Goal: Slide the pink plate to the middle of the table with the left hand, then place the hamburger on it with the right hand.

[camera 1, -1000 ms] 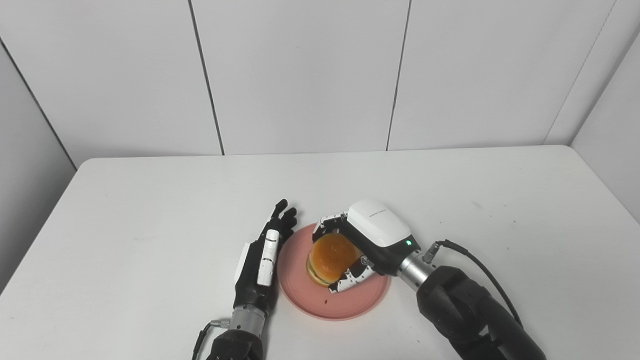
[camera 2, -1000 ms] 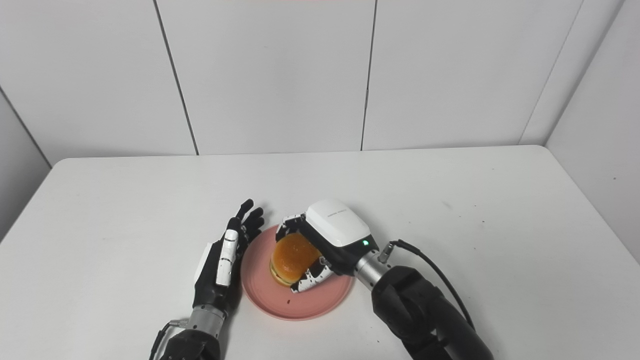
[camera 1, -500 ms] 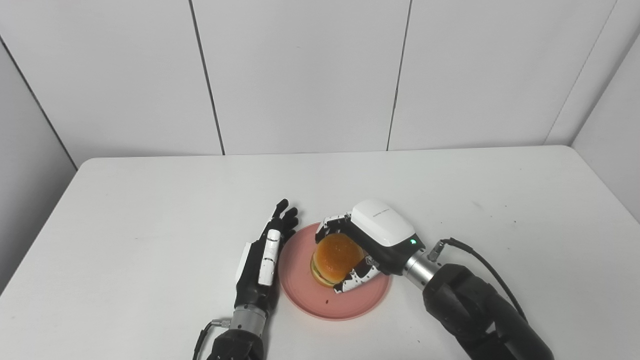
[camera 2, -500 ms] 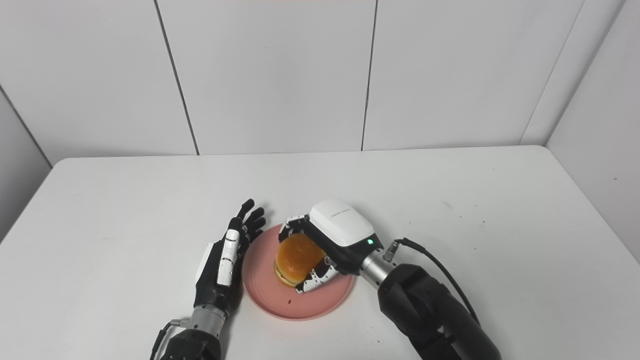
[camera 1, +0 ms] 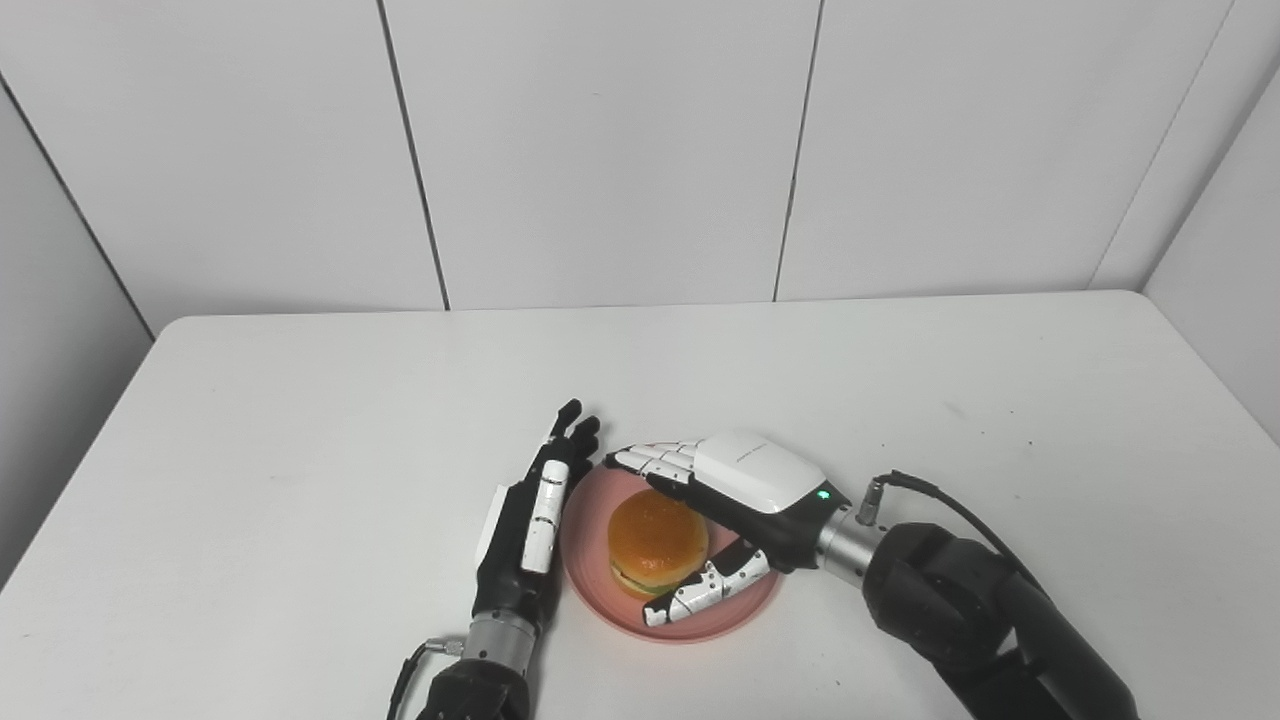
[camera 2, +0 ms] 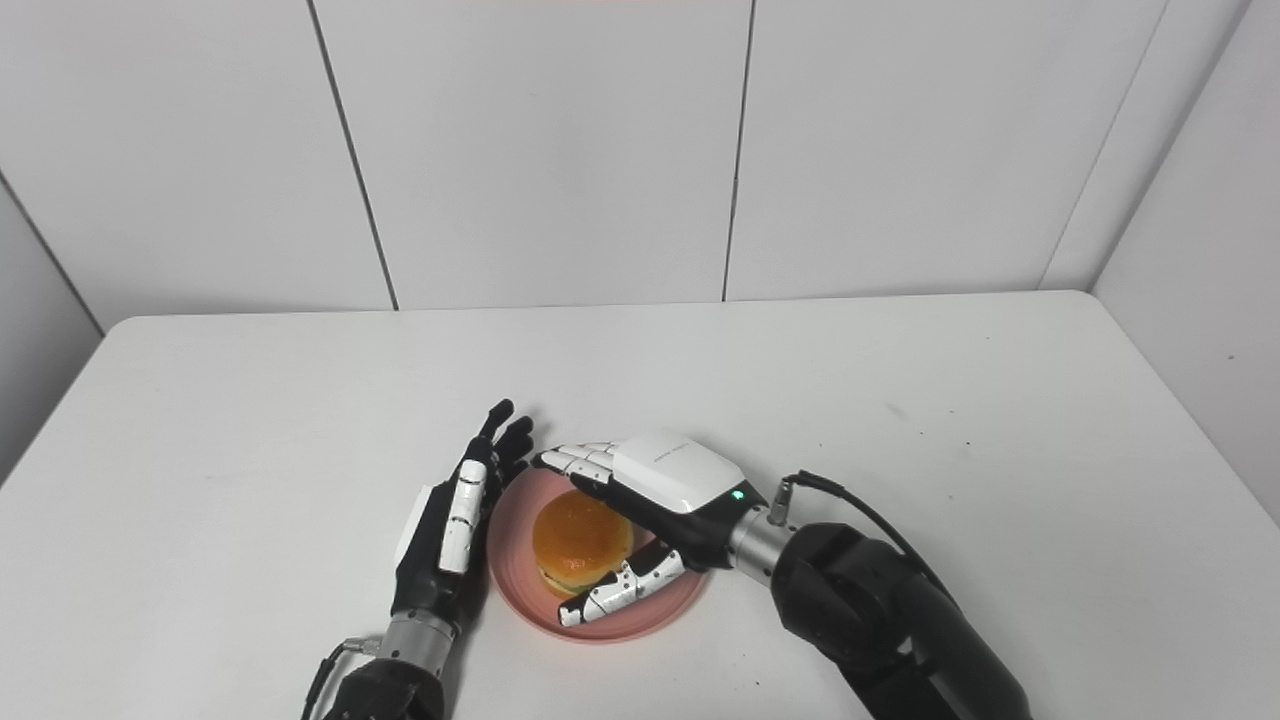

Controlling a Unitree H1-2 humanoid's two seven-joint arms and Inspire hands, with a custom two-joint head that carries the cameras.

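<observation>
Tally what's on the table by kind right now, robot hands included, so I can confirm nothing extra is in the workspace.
Pink plate: 1
Hamburger: 1, sitting on the plate
Robot hands: 2, the left robot hand beside the plate's left rim, the right robot hand open around the hamburger
Total: 4

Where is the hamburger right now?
The hamburger sits on the pink plate near the table's front centre, between the open right hand and the left hand.
</observation>
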